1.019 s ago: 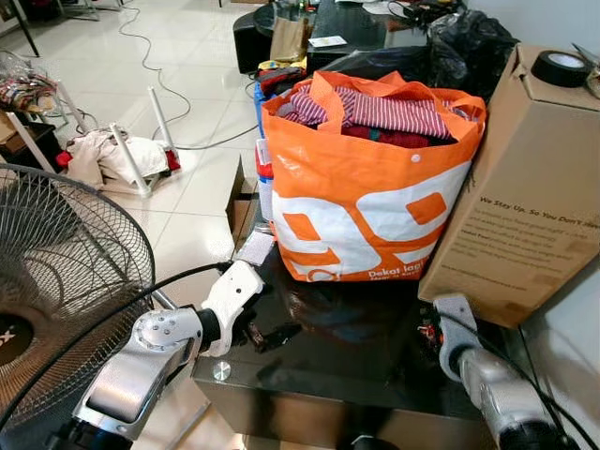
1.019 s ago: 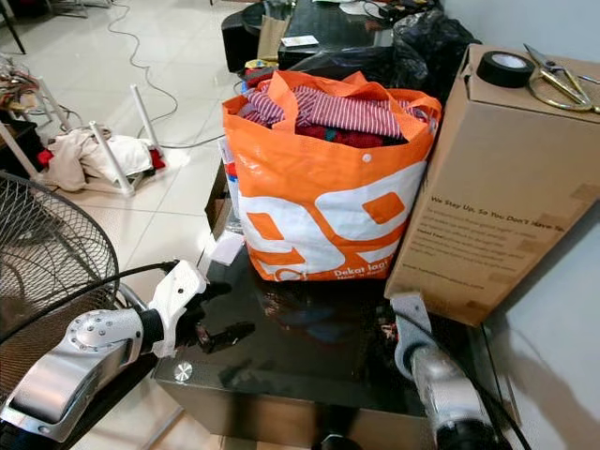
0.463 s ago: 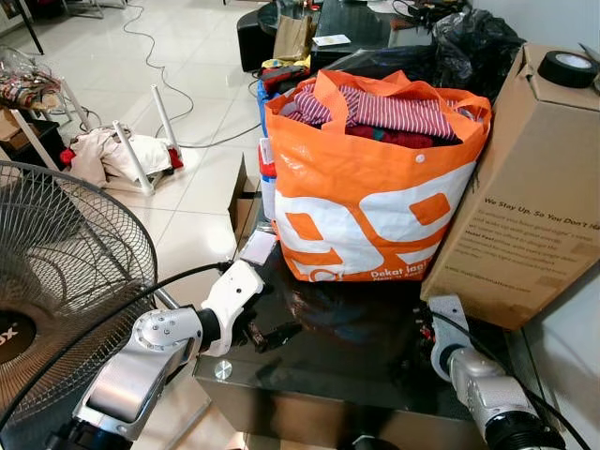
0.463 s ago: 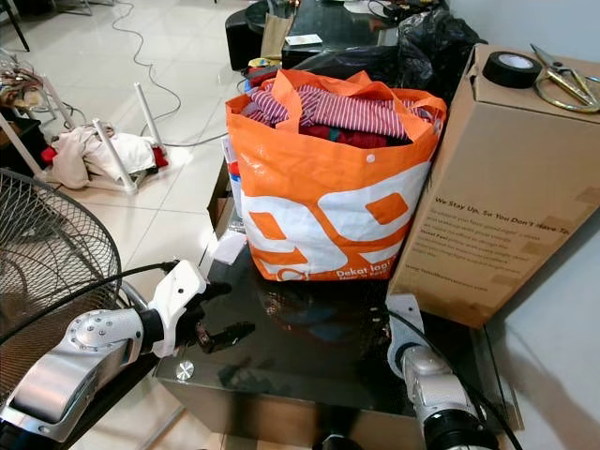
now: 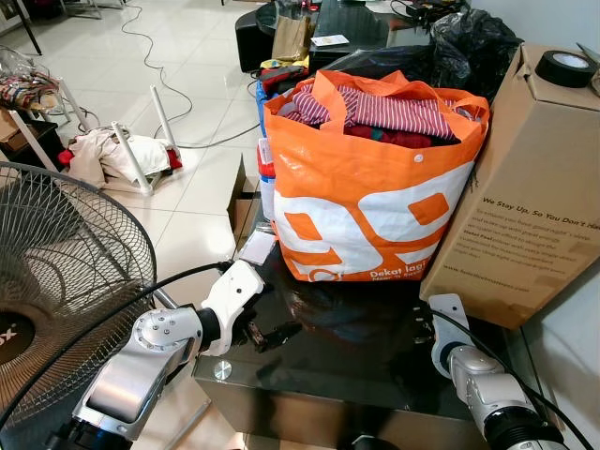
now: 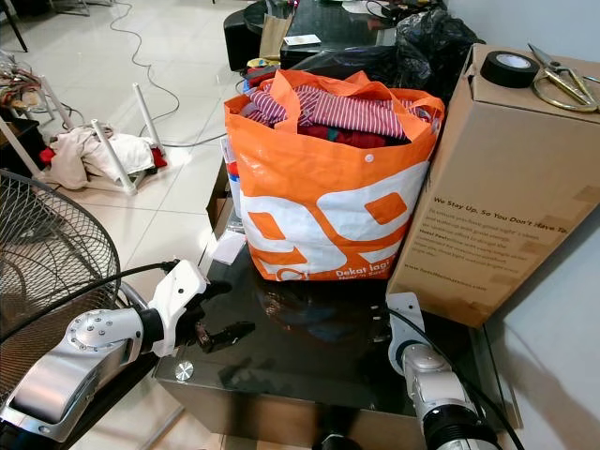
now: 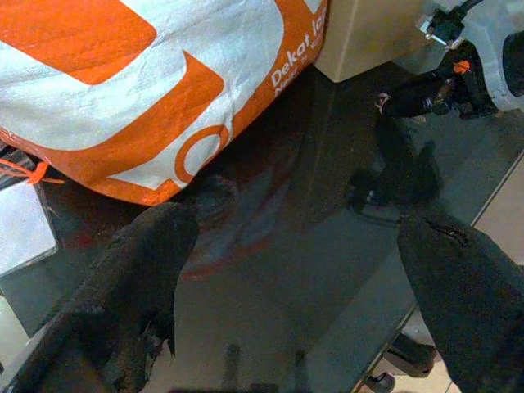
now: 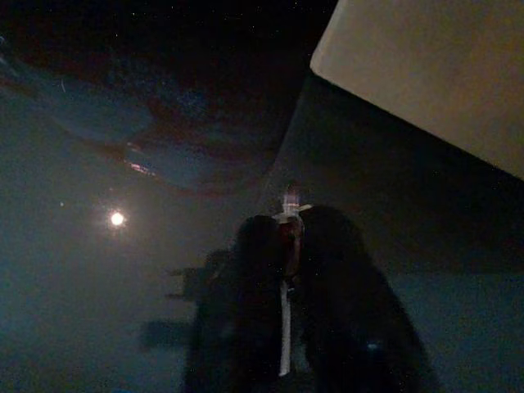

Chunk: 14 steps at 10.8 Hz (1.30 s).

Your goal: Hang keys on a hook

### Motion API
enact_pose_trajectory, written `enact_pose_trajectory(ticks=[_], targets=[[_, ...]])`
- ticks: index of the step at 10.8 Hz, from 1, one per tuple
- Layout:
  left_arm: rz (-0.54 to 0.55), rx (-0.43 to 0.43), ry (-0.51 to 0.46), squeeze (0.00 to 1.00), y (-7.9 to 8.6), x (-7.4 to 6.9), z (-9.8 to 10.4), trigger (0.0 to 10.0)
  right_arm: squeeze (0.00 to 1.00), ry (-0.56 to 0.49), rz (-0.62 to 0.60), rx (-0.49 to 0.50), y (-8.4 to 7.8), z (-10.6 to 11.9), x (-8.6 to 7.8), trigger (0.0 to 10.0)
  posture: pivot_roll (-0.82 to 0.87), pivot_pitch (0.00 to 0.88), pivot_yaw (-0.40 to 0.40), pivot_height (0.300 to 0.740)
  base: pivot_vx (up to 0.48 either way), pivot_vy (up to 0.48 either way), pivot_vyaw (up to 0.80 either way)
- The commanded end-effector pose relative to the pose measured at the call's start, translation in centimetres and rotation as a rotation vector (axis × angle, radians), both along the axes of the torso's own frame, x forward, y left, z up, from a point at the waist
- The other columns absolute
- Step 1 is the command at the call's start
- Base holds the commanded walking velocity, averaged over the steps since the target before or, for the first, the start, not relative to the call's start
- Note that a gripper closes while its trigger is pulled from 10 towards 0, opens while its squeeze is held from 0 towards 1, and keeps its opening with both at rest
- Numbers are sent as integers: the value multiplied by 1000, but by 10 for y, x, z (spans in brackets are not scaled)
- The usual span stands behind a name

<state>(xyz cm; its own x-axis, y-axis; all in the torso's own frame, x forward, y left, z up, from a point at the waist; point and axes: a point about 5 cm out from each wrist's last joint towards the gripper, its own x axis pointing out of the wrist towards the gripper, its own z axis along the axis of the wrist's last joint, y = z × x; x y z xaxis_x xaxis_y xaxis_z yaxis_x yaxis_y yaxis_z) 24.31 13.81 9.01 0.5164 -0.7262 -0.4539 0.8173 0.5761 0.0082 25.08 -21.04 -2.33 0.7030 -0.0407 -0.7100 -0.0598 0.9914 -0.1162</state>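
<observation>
The right tool [image 8: 286,270] sits low over the dark glass bench [image 6: 309,361], close to the foot of the box [image 6: 487,187]. In the right wrist view its two fingers are pressed together on a thin pale metal piece with a reddish part at its top, most likely the keys [image 8: 286,237]. The grip is at the finger ends, which would leave a ring or loop free to pass over a hook. No hook can be identified in any view, so the hanging step is not yet done.

The left tool [image 7: 303,270] rests at the near left edge of the bench with its fingers [image 7: 139,270] spread wide apart and empty. This position keeps it clear of the right arm's working zone.

The orange bag [image 5: 370,187], filled with clothes, stands at the back of the bench and touches the box. Both block any forward reach, so the right arm will probably need to lift and withdraw before carrying the keys elsewhere. A fan [image 5: 66,281] stands on the floor just left of the left arm.
</observation>
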Motion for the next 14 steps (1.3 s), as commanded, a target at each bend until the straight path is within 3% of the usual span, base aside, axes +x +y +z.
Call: enact_pose_trajectory(ticks=[1, 5, 7, 9, 10, 11, 12, 13, 14], targets=[[-4, 13, -5, 0, 1, 2, 1, 10000, 0, 20, -4, -14, -3, -3, -2, 0, -62, 0, 12, 740, 0, 0, 0], [2, 11, -8, 0, 2, 3, 1, 10000, 0, 20, -6, -6, -6, -5, -8, 0, -58, 0, 10, 740, 0, 0, 0], [14, 15, -17, 0, 4, 3, 1, 10000, 0, -76, -33, 190, -5, 10, -9, 0, -54, 0, 11, 740, 0, 0, 0], [96, 11, -101, 0, 12, 9, 9, 10000, 0, -331, 7, 551, 5, 57, -13, 0, -59, 0, 23, 740, 0, 0, 0], [158, 10, -161, 0, 16, 14, 14, 10000, 0, -435, 15, 686, 8, 80, -17, 0, -61, 0, 27, 740, 0, 0, 0], [284, 1, -269, 0, 23, 21, 27, 10000, 0, -555, 39, 875, 14, 111, -27, 0, -66, 0, 39, 740, 0, 0, 0], [382, -23, -327, 0, 28, 25, 37, 10000, 0, -625, 72, 977, 19, 129, -34, 0, -66, 0, 43, 740, 0, 0, 0], [409, -22, -370, 0, 28, 25, 44, 10000, 0, -658, 102, 1025, 25, 142, -41, 0, -62, 0, 46, 740, 0, 0, 0], [447, -17, -409, 0, 28, 26, 48, 10000, 0, -648, 128, 961, 31, 146, -44, 0, -59, 0, 48, 740, 0, 0, 0]])
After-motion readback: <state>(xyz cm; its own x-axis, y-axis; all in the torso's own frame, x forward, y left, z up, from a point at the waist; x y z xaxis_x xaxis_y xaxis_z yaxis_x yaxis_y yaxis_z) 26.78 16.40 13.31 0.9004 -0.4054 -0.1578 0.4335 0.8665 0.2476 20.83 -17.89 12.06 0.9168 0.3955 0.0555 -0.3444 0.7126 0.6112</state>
